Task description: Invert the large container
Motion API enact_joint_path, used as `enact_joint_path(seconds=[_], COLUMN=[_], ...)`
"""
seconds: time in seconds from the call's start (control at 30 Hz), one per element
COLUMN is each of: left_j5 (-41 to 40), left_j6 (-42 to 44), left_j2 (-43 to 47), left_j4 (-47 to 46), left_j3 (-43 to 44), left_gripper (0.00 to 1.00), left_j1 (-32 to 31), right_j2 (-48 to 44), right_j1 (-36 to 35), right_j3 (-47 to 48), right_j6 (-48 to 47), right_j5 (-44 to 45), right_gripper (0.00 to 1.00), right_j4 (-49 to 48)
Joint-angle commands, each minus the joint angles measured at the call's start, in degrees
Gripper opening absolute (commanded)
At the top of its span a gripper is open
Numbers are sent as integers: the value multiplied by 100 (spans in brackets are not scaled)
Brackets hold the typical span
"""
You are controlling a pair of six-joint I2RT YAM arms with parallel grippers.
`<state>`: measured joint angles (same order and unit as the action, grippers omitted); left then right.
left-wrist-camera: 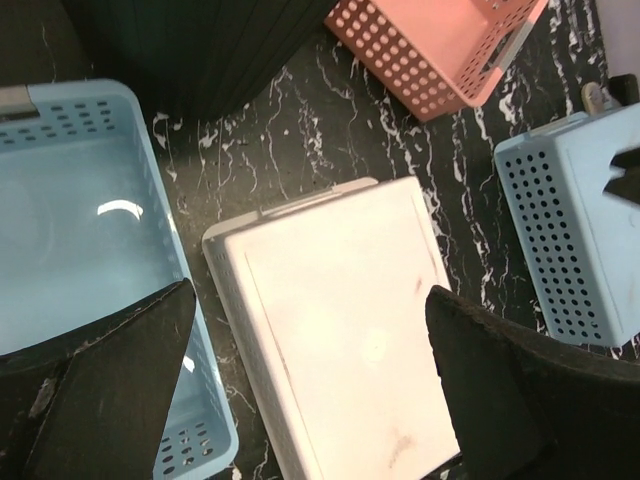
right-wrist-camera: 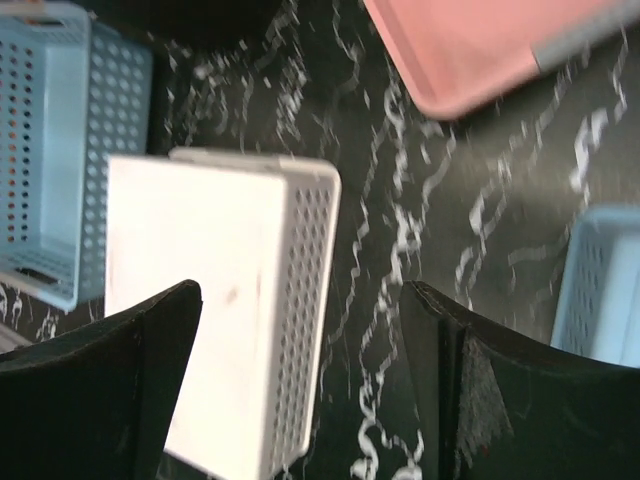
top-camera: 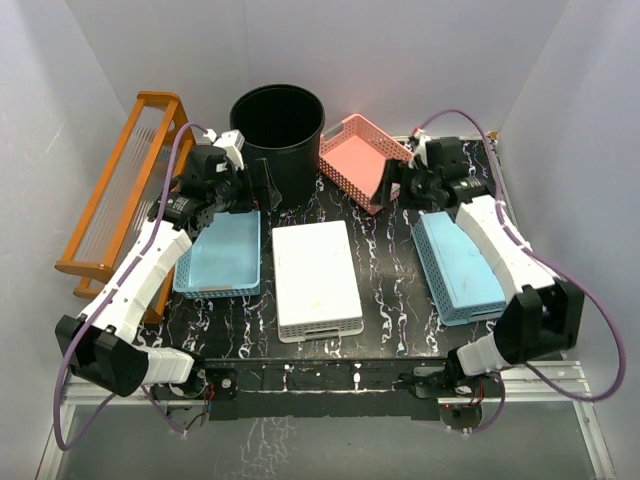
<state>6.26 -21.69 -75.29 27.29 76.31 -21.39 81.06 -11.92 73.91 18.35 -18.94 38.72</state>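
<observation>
- white rectangular plastic lattice basket [top-camera: 317, 278], flipped bottom-up, mid black white-veined tabletop [top-camera: 392, 262]
- light blue plastic lattice basket [top-camera: 222, 255] just left of it, open side up
- second light blue perforated basket [top-camera: 458, 268] on the right, bottom-up
- pink plastic lattice basket [top-camera: 360, 160] at the back, tilted
- orange-framed rack with pale bars [top-camera: 120, 190] along the left edge

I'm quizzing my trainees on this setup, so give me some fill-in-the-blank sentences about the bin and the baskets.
The large container stands with its open mouth facing ___.
In the top view, the pink basket sits just to its ___.
The centre basket, lying upside down, is ___ in colour.
The left gripper holds nothing, its jaws ___.
Missing words: up, right, white, open.
</observation>
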Motion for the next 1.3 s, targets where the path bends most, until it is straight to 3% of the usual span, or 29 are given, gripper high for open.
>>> enact_joint_path(seconds=[0.0, 0.27, 0.5, 0.53, 0.63, 0.8, 0.93, 1.13, 1.27], left_j5=[112, -110, 76, 108, 181, 142, 23, 52, 78], left_j6=[-130, -37, -81, -74, -74, 13, 109, 135, 100], left_j2=[220, 628, 687, 668, 664, 688, 647, 560, 557], left_j4=[334, 986, 924, 913, 869, 842, 877, 824, 750], left_j3=[-386, -859, -867, -861, -847, -765, -580, -479, -510], left_gripper=[99, 99, 99, 99, 99, 99, 99, 99, 99], left_j1=[2, -2, 2, 3, 3, 3, 3, 3, -1], right_j2=[928, 3362, 4441, 4527, 4768, 4689, 4312, 3745, 3443], right_j1=[-543, -803, -846, -853, -854, -855, -845, -762, -488], right_j3=[1097, 3079, 3997, 4072, 4342, 4330, 4184, 4195, 4084], right_j6=[-350, -1232, -1565, -1572, -1577, -1432, -1251, -840, -277], right_j5=[459, 1236, 1228, 1268, 1308, 1363, 1231, 1181, 510], right_gripper=[80, 75, 69, 67, 49, 28, 3, 0, 0], right_j4=[-883, -781, -542, -519, -329, -307, -474, -495, -539])
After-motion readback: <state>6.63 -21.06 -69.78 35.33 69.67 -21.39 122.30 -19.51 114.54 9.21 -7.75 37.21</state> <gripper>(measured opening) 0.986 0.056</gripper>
